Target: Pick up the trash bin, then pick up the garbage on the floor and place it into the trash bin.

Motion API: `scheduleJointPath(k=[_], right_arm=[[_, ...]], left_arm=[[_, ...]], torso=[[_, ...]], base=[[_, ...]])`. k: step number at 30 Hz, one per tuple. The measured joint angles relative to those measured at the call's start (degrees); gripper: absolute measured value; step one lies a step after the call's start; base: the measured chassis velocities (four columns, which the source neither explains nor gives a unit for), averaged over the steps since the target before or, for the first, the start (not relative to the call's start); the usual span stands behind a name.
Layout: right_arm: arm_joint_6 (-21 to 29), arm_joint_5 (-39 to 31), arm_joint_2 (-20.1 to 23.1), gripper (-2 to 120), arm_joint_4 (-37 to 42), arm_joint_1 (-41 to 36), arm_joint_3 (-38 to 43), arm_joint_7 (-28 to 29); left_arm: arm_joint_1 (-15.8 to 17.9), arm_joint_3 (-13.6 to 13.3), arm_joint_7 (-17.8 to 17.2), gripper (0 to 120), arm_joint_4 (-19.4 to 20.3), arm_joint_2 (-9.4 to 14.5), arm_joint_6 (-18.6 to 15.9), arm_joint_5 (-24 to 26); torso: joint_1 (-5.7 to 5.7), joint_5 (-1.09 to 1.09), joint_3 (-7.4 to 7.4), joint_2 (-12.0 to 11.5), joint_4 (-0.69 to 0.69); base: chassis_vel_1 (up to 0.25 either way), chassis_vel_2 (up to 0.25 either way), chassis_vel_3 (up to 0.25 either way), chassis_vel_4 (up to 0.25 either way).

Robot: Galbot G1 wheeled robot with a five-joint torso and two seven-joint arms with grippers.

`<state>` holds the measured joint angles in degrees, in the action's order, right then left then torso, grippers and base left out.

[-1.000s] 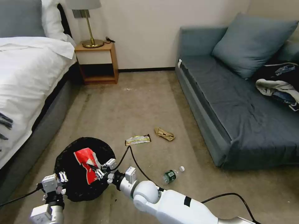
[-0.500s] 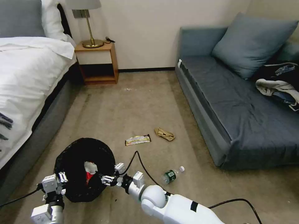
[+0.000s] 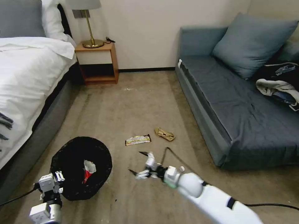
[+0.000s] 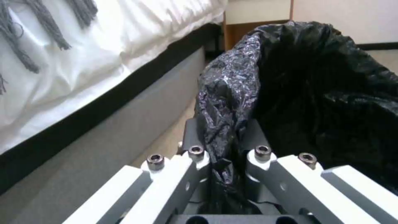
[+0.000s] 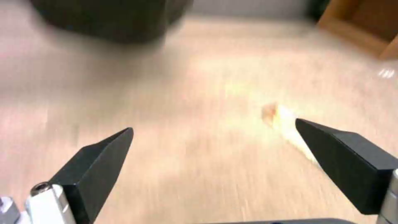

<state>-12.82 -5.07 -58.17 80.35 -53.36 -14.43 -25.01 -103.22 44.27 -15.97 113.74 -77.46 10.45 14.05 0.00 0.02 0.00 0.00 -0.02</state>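
step: bag in bin, three pieces left | left gripper: clamped on bin liner | right gripper: wide, empty, wrapper off to the side | next: centre bottle between jaws, descend, close

1. The left gripper reaches up from the bottom edge, its white links and bolt heads plain, jaws closed tight on a fold of glossy black bag.
2. That bag lines the trash bin, whose dark mouth opens just beyond the jaws.
3. Beside the bin runs a bed: white sheet above, black band, grey base.
4. Grey tassels hang over the sheet.
5. Tan floor shows between bed and bin.
6. A wooden nightstand stands behind.
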Motion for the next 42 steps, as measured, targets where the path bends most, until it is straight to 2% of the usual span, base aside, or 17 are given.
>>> scheduleJointPath(k=[3,4,7,9,14,24,36,42], right_arm=[[-2.6,10.2,0.1,100,-4.3,-2.0,8.4,-12.4],[-2.6,10.2,0.1,100,-4.3,-2.0,8.4,-12.4],[-5.0,16.2,-0.7,100,-6.6,-2.7,13.7,-17.8],[-5.7,17.8,-0.9,100,-7.6,-3.0,15.2,-18.7],[-7.0,20.1,-1.7,100,-9.7,-3.0,17.1,-18.0],[-11.2,26.4,-5.2,100,-19.6,0.6,18.1,-16.0],[-13.8,29.0,-8.5,100,-30.9,6.5,17.9,-14.3],[-14.5,28.5,-9.8,98,-33.0,7.6,17.8,-17.0]], left_arm=[[0.3,-0.3,-0.1,6,-0.5,-0.4,0.2,-0.6],[0.3,-0.3,-0.1,6,-0.5,-0.4,0.2,-0.6],[0.5,-0.5,-0.1,6,-0.7,-0.7,0.3,-1.0],[0.6,-0.6,-0.1,6,-0.8,-0.9,0.3,-1.3],[0.7,-0.7,-0.1,6,-0.8,-1.3,0.3,-1.8],[0.2,-0.4,-0.2,6,-0.8,-1.9,1.2,-2.1],[0.3,-0.3,-0.2,6,-1.1,-1.9,1.5,-1.8],[0.2,-0.2,-0.2,6,-1.1,-1.8,1.7,-1.3]], torso=[[0.00,0.01,0.00,0.0,0.00],[0.00,0.01,0.00,0.0,0.00],[0.00,-0.03,0.00,0.0,0.01],[0.00,-0.01,0.00,0.0,0.01],[0.00,-0.03,0.00,0.0,0.02],[0.00,-0.02,0.00,0.0,0.03],[0.00,-0.03,0.00,0.0,0.03],[0.00,-0.03,0.00,0.0,0.03]], base=[[0.000,0.000,0.000,0.000],[0.000,0.000,0.000,0.000],[0.000,0.000,0.000,0.000],[0.000,0.000,0.000,0.000],[0.000,0.000,0.000,0.000],[0.000,0.000,0.000,0.000],[0.000,0.000,0.000,0.000],[0.000,0.000,0.000,0.000]])
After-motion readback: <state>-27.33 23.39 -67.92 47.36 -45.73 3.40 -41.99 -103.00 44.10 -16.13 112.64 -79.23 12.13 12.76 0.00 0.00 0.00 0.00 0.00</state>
